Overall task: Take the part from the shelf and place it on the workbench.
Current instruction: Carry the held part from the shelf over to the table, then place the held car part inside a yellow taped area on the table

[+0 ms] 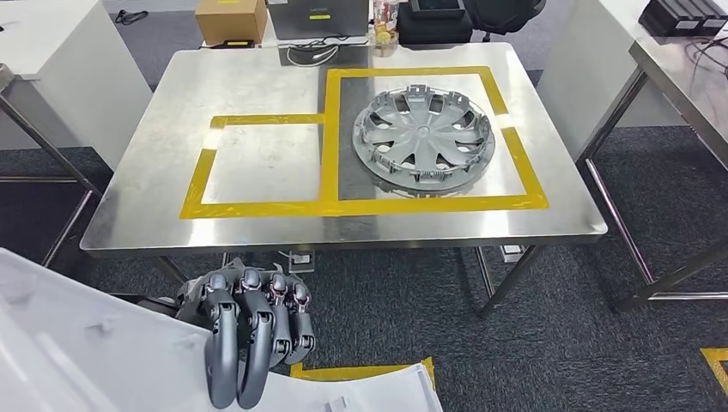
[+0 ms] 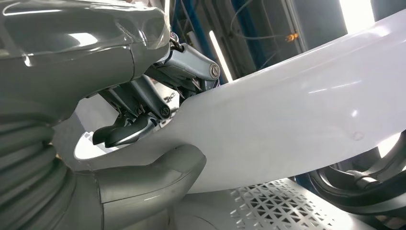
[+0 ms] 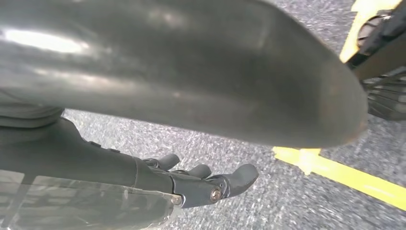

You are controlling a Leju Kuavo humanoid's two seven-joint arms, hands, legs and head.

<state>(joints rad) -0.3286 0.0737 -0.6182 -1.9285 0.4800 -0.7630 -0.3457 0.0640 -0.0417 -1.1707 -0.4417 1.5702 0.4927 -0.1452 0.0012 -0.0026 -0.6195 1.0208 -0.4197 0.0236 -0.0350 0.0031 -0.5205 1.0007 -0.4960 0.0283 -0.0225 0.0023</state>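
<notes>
Head view: left hand (image 1: pixel 253 330) fingers (image 1: pixel 225 343) wrap the white part (image 1: pixel 77 352); right hand (image 3: pixel 201 184) fingers spread, empty.

Industrial workshop / robot test cell.
Stainless steel workbench (image 1: pixel 343 225) with yellow tape (image 1: pixel 330 142) marking placement zones, grey carpet floor (image 1: pixel 549 343) with more tape lines, a second metal table (image 1: pixel 678 69), cardboard box (image 1: pixel 230 19) and cables behind.
</notes>
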